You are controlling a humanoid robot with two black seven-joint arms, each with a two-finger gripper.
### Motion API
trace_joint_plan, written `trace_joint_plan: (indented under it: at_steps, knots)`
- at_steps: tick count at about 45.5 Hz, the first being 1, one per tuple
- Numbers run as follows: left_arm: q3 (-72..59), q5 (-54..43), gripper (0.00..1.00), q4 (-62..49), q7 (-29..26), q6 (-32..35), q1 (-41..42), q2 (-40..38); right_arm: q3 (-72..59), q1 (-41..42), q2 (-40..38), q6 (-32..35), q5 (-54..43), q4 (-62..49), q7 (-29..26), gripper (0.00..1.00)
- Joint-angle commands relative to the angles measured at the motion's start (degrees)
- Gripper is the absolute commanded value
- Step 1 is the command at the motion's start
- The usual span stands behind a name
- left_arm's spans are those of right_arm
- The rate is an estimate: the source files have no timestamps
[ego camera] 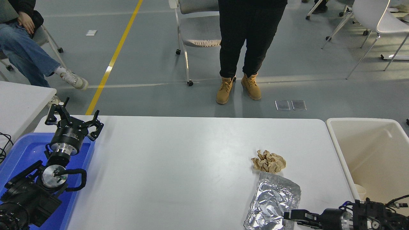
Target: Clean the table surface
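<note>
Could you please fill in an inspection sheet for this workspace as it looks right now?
Surface: white table surface, mostly bare.
Job's things: crumpled brown paper; silver foil bag lying flat beside it.
Clutter: blue tray at left; beige tub at right, white cup inside.
Grippers: left gripper open, parked over the tray; right gripper at the bag's near edge, state unclear.
Cables: black cable at left edge.
Surroundings: person standing, another seated, chairs.
</note>
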Motion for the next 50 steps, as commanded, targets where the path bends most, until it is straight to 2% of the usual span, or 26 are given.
trace_joint_plan:
  at_steps: [1, 5, 9, 33, 50]
  knots:
    - [0.00, 0.00, 1.00, 0.05, 0.00, 0.00, 0.00, 0.00, -0.06, -0.03, 0.25, -0.05, -0.89, -0.32, 0.22, 0.27]
    - [0.00, 0.00, 1.00, -0.04, 0.00, 0.00, 0.00, 0.00, -0.06, -0.03, 0.25, -0.05, -0.89, -0.32, 0.40, 0.17]
    - [0.00, 0.00, 1.00, -0.04, 0.00, 0.00, 0.00, 0.00, -0.15, 0.06, 0.16, 0.03, -0.98, -0.23, 0.57, 0.00]
    - [0.00, 0.00, 1.00, 0.05, 0.00, 0.00, 0.00, 0.00, 0.38, 1.38, -1.15, 0.03, -1.94, -0.23, 2.59, 0.00]
    - [0.00, 0.00, 1.00, -0.04, 0.00, 0.00, 0.00, 0.00, 1.17, 8.93, -10.91, 1.70, -1.59, 0.65, 6.81, 0.00]
